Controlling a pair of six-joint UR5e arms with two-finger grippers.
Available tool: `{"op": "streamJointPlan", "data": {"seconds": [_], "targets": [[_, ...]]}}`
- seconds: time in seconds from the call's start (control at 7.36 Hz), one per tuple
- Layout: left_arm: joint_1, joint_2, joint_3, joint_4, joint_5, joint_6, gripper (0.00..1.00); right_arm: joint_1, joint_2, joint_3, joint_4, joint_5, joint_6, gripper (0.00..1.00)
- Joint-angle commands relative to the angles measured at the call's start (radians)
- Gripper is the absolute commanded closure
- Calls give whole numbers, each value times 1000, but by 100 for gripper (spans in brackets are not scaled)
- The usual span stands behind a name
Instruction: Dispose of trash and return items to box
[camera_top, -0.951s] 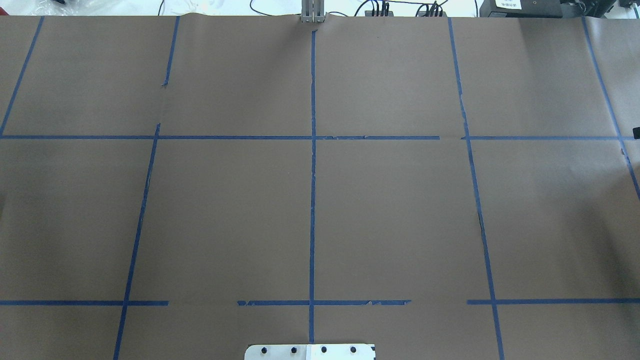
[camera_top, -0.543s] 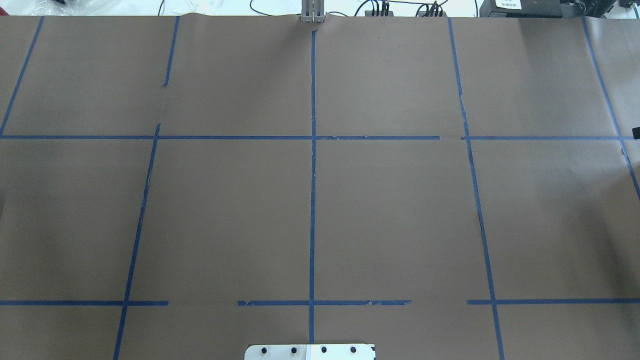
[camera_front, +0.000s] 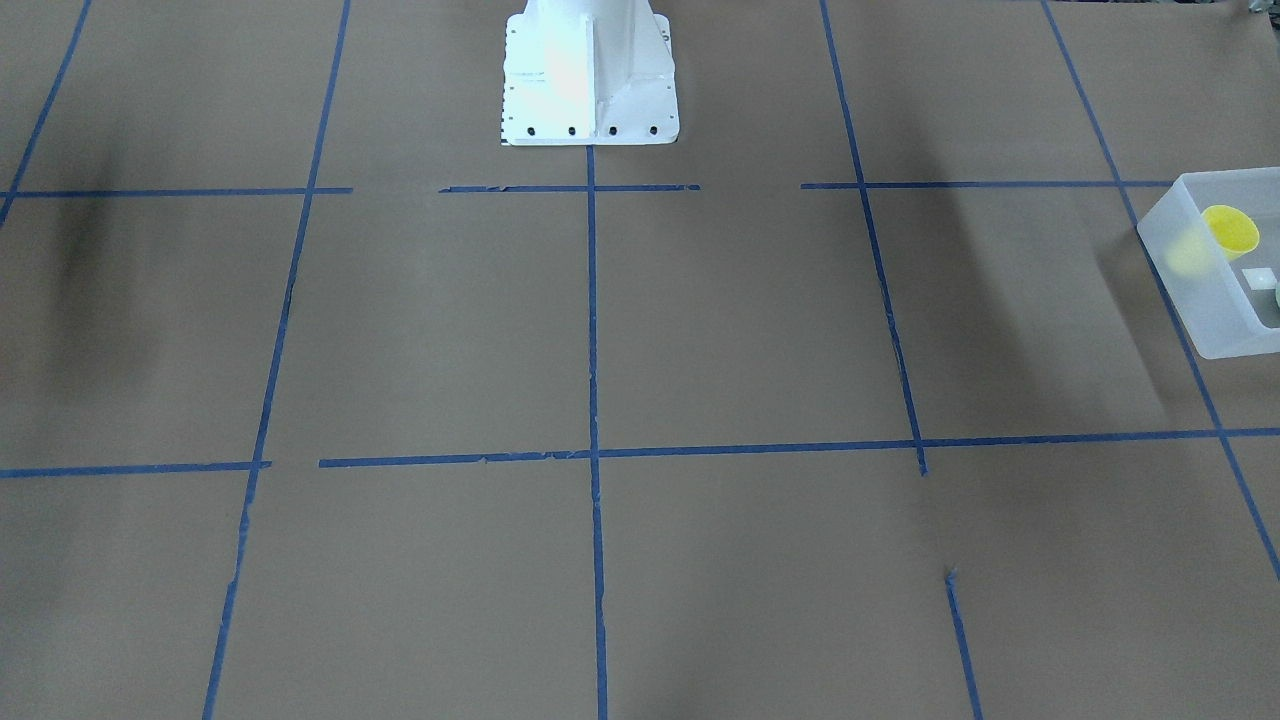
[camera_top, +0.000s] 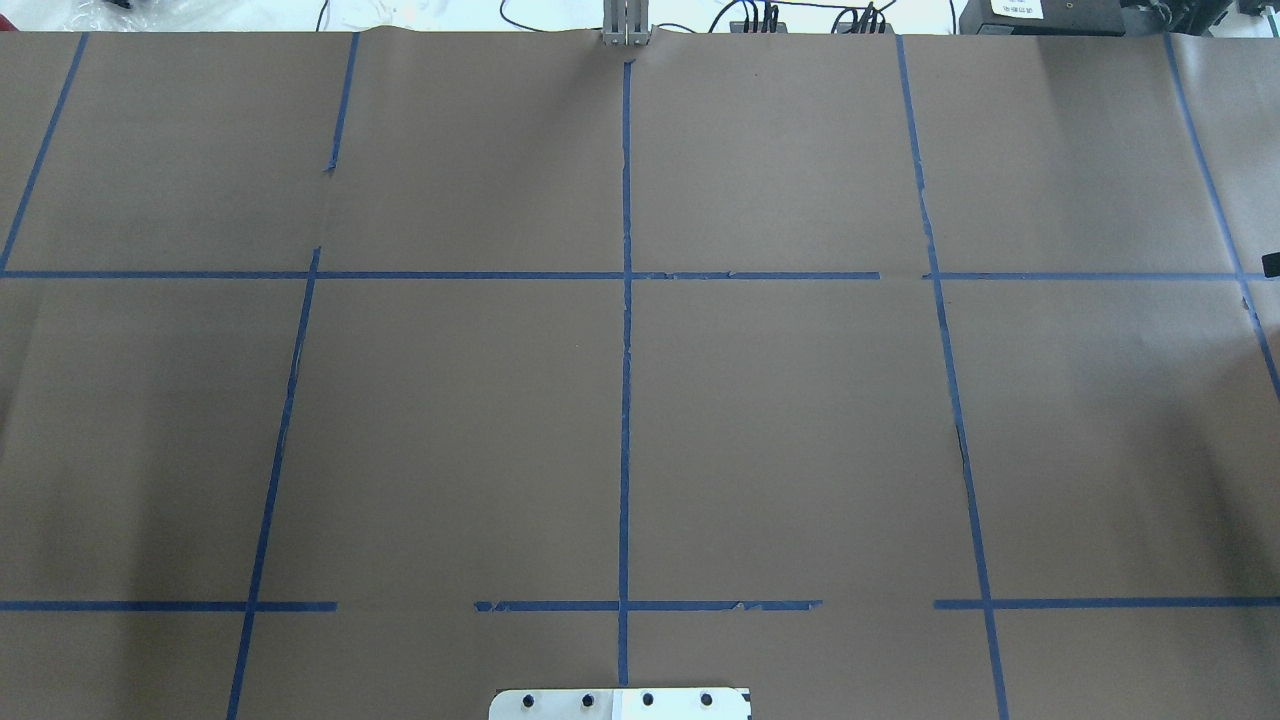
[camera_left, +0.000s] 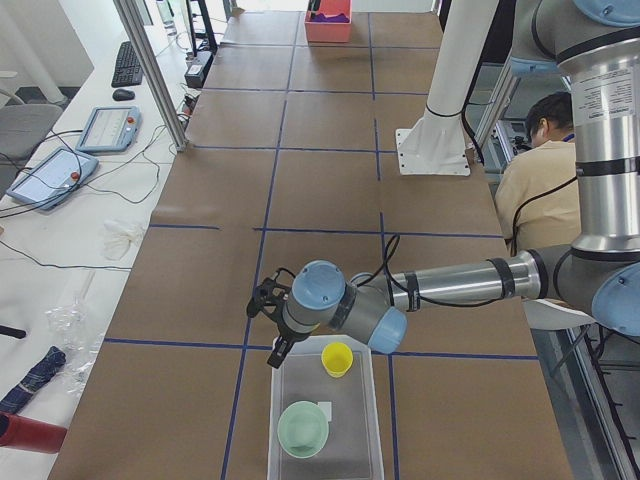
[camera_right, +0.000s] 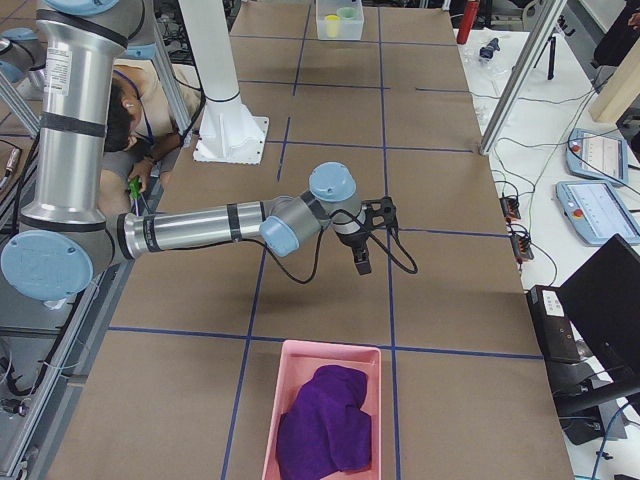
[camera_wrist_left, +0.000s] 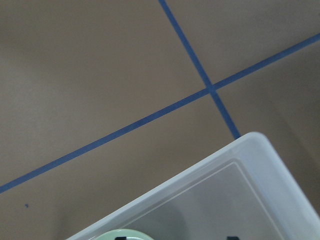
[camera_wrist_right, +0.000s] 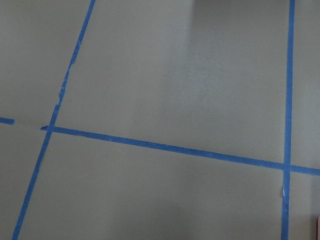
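Observation:
The frosted-white box (camera_left: 345, 445) stands at the table's near end in the exterior left view. In it are the yellow cup (camera_left: 336, 358), upright, and the mint-green bowl (camera_left: 303, 428). The front-facing view shows the box (camera_front: 1185, 285) at its right edge with the cup (camera_front: 1230, 230) inside. My left gripper (camera_left: 272, 345) hangs just beyond the box's far left corner; it is open. The left wrist view shows that box corner (camera_wrist_left: 260, 165) and a sliver of the bowl (camera_wrist_left: 120, 234). My right gripper (camera_right: 360, 258) hovers over bare table; its state is unclear.
A pink bin (camera_right: 290, 380) holding a purple cloth (camera_right: 325, 420) stands at the table's other end. Blue tape lines cross the brown paper. The white robot base (camera_front: 590, 70) is at mid-table. A person (camera_left: 535, 160) sits behind the robot.

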Motion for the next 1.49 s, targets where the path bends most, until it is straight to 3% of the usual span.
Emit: {"op": "streamJointPlan", "data": {"seconds": [0.0, 0.27, 0.41, 0.54, 0.81, 1.09, 1.36], "targets": [[-4, 67, -116, 210, -8, -1, 0, 1, -6, 0, -1, 1, -9, 0], [-6, 76, -104, 223, -14, -1, 0, 3, -46, 0, -13, 4, -94, 0], [-12, 64, -114, 324, -34, -1, 0, 3, -80, 2, -15, 39, -116, 0], [-15, 44, -119, 458, -28, 21, 0, 8, -118, 3, -12, 135, -117, 0], [-44, 44, -150, 489, -28, 169, 0, 75, -181, -1, -6, 176, -119, 0], [-50, 36, -138, 499, -28, 170, 0, 129, -181, 3, -18, 180, -122, 0], [-56, 38, -151, 499, -28, 171, 0, 138, -178, 5, -138, 170, -146, 0]]}}
